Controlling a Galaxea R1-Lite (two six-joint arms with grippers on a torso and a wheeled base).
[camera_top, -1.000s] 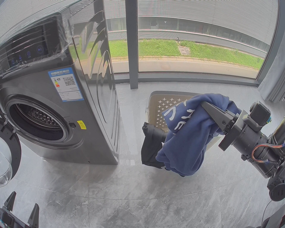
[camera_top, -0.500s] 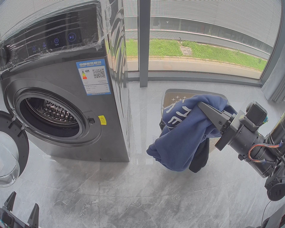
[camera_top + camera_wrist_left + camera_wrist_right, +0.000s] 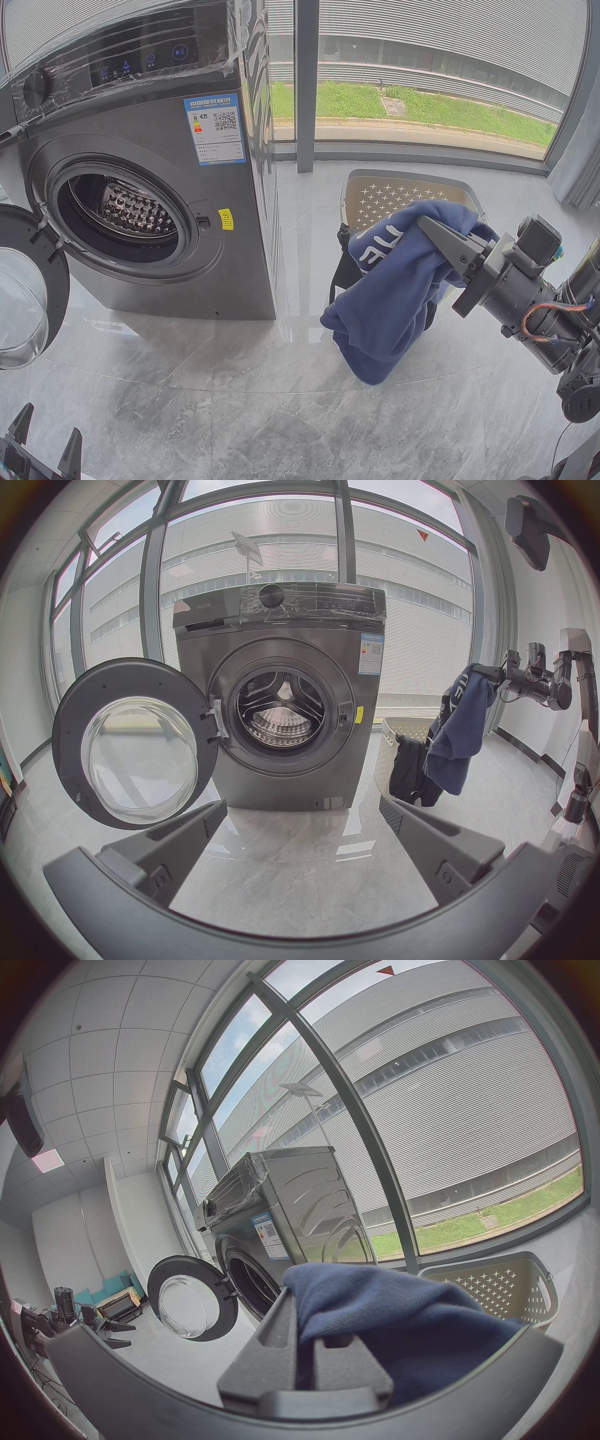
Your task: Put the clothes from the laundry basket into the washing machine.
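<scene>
My right gripper (image 3: 440,234) is shut on a blue garment with white lettering (image 3: 394,287), which hangs above the floor in front of the beige laundry basket (image 3: 400,194). A black garment (image 3: 344,269) drapes over the basket's near rim. The grey washing machine (image 3: 156,187) stands at the left with its round door (image 3: 25,287) swung wide and the steel drum (image 3: 125,209) showing. In the left wrist view the washing machine (image 3: 281,699) faces the camera, and the blue garment (image 3: 459,730) hangs to its right. My left gripper (image 3: 45,437) is low at the bottom left, open and holding nothing.
Glossy grey marble floor (image 3: 250,400) spreads between me and the machine. A tall window with a dark post (image 3: 306,81) runs behind the basket. A curtain (image 3: 578,169) hangs at the far right.
The head camera has turned left, so the washing machine's front shows more fully. The blue garment has swung a little on the right gripper, which keeps its hold.
</scene>
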